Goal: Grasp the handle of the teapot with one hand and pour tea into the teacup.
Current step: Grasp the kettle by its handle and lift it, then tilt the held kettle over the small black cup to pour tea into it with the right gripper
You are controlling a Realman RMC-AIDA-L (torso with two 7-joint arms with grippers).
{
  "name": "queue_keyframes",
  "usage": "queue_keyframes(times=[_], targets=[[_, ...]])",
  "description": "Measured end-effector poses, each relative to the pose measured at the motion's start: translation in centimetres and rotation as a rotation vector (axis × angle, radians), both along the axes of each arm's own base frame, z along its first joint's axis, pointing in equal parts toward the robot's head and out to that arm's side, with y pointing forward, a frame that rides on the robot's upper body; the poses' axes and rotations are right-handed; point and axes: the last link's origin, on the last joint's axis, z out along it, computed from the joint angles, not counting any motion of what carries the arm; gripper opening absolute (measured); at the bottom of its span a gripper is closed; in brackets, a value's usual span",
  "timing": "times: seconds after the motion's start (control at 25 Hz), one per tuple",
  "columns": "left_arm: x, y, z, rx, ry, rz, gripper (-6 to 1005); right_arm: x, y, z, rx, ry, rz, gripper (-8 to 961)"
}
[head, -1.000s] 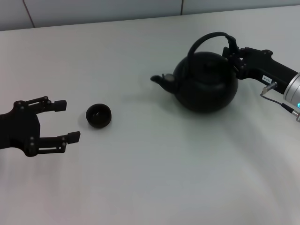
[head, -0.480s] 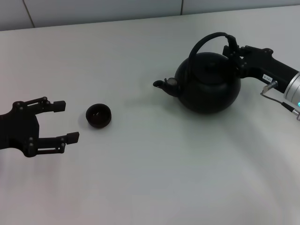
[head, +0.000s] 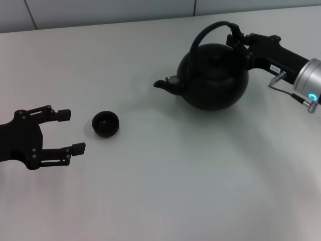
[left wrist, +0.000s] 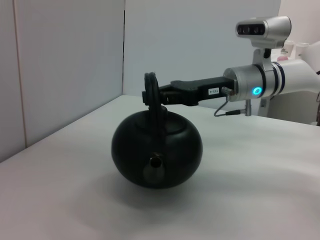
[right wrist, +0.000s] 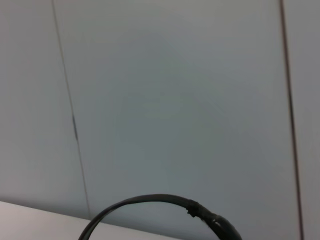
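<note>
black teapot (left wrist: 157,152), handle (left wrist: 150,90) in right gripper (left wrist: 159,95)

Right wrist view: handle (right wrist: 150,199) cut off (arc only); teapot body unseen.

One teapot (head: 213,76) is held just above the single white table (head: 175,175), and it carries one arched handle (head: 210,31), one short spout (head: 165,84) and one lid. One teacup (head: 105,124) sits well to the left of the teapot. Two grippers are in view: the left gripper (head: 67,131) beyond the teacup from the teapot, and the right gripper (head: 236,41) at the teapot's handle.
</note>
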Motion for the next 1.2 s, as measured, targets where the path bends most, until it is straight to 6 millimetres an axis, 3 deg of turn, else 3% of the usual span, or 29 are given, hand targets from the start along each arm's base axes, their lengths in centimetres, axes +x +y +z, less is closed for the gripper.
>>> queue_keyframes(times=[0.8,1.2], targets=[[-0.2,-0.2,-0.1,-0.004,0.001,0.005,862,-4.8,3.2,-1.9,-0.08,-0.187,0.176,124],[-0.2,-0.3,-0.2,-0.007,0.002,0.006,862,-6.2,3.9,-2.0,-0.078,-0.212,0.225,123]])
